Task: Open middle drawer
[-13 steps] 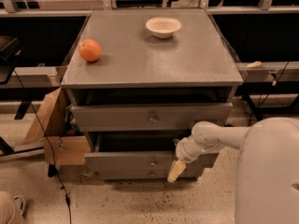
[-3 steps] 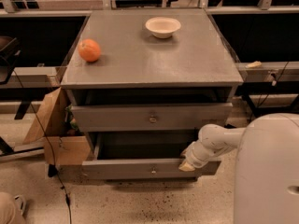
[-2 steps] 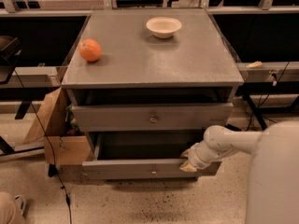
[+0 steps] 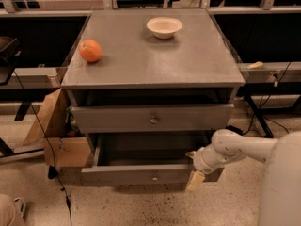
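The grey cabinet shows two drawer fronts, each with a small round knob. The lower one, the middle drawer [image 4: 141, 174], is pulled out toward me, and its dark inside looks empty. Above it, the other drawer front [image 4: 154, 119] sits nearly flush under a dark gap. My gripper [image 4: 193, 169] is at the right end of the middle drawer's front, right against its top edge, on the white arm [image 4: 235, 147] that reaches in from the right.
On the cabinet top [image 4: 155, 60] are an orange [image 4: 90, 50] at the left and a white bowl [image 4: 164, 27] at the back. An open cardboard box [image 4: 56, 135] stands against the cabinet's left side. Cables run over the speckled floor at both sides.
Since the earliest frame the middle drawer has slid out toward me and my gripper has moved with its front, to the right end. Over the last second my gripper has moved.
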`<state>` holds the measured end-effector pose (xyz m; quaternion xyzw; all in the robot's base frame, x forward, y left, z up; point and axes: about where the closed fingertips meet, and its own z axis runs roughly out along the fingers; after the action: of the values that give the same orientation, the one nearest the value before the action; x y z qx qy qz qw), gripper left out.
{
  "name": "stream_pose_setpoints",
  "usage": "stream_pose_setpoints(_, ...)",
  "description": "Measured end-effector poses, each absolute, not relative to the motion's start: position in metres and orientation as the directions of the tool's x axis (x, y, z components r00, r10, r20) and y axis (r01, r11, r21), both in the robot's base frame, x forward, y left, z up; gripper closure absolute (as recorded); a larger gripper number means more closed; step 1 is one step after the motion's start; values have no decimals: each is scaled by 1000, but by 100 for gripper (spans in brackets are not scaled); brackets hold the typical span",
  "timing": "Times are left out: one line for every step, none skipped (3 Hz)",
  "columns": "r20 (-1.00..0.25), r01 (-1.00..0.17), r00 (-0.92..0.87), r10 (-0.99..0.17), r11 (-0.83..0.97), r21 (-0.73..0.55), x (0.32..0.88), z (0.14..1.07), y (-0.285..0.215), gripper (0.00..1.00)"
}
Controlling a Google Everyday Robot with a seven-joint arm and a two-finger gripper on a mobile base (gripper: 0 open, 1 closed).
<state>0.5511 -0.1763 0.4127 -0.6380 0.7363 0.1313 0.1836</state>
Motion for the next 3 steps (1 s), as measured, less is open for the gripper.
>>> stream_pose_setpoints(-440,-992,-70,-895,109,-63,545,412,-186,0)
stream_pose_setpoints(-445,-993,-68,-893,105,-58,544,411,-184,0)
stream_pose_setpoints(-457,-997,-48,-888,67,-27,538,402,-172,0)
